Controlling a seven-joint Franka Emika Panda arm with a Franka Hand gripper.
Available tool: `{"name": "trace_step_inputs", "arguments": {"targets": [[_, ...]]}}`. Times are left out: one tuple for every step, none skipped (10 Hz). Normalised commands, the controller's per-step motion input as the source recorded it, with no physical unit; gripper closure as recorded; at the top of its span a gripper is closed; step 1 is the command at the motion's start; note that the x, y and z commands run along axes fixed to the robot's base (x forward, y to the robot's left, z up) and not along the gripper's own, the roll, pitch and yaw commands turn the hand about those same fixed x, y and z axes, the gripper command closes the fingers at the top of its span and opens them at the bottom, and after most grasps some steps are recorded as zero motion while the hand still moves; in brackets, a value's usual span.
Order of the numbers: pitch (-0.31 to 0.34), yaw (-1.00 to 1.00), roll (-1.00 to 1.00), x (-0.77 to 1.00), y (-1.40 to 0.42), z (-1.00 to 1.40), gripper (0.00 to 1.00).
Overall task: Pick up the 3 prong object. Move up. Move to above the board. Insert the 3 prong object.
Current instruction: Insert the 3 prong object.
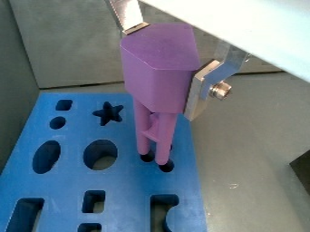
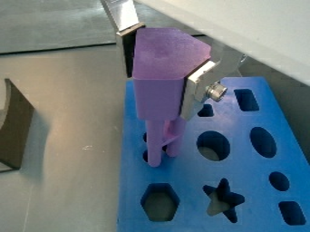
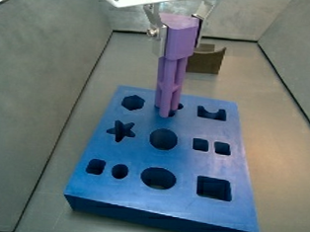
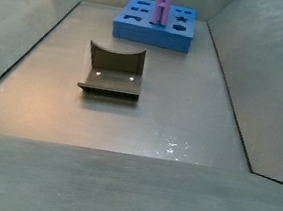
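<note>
Item 1: gripper (image 1: 164, 56), above the board's rear part, clamped on the 3 prong object (image 1: 158, 77). Silver finger plates (image 1: 208, 86) press the purple top from both sides, seen in both wrist views; also gripper (image 2: 166, 56) w/ fingers (image 2: 200, 83).

Item 2: 3 prong object (image 3: 176, 65), purple, upright. Prong tips are still just outside the small dark holes of the board (image 3: 180, 194). In a wrist view the prongs (image 2: 161, 140) meet the board (image 2: 260, 154) near its edge.

Item 3: board, blue slab, flat on the grey floor, w/ star (image 3: 121, 131), hexagon (image 3: 132, 103), round and square cut-outs. In a side view it sits at the far end (image 4: 153, 33), peg (image 4: 162, 0) standing on it.

Item 4: fixture (image 4: 114, 71), dark bracket on base plate, mid-floor, well apart from the board; also fixture (image 2: 18, 122) in a wrist view.
</note>
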Motion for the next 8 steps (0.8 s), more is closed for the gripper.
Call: {"name": "trace_step_inputs", "arguments": {"targets": [[0.107, 0.13, 0.07, 0.16, 0.0, -0.14, 1.0], [0.13, 0.1, 0.07, 0.2, 0.0, -0.14, 1.0], [0.133, 0.07, 0.05, 0.25, 0.0, -0.13, 1.0], [0.119, 0.03, 0.03, 0.26, 0.0, -0.11, 1.0], [0.093, 0.01, 0.06, 0.15, 0.0, -0.16, 1.0], [0.123, 0.05, 0.1, 0.07, 0.0, -0.19, 1.0], [0.109, 0.14, 0.14, 0.0, 0.0, -0.24, 1.0], [0.09, 0.12, 0.13, 0.03, 0.0, -0.3, 1.0]]}}
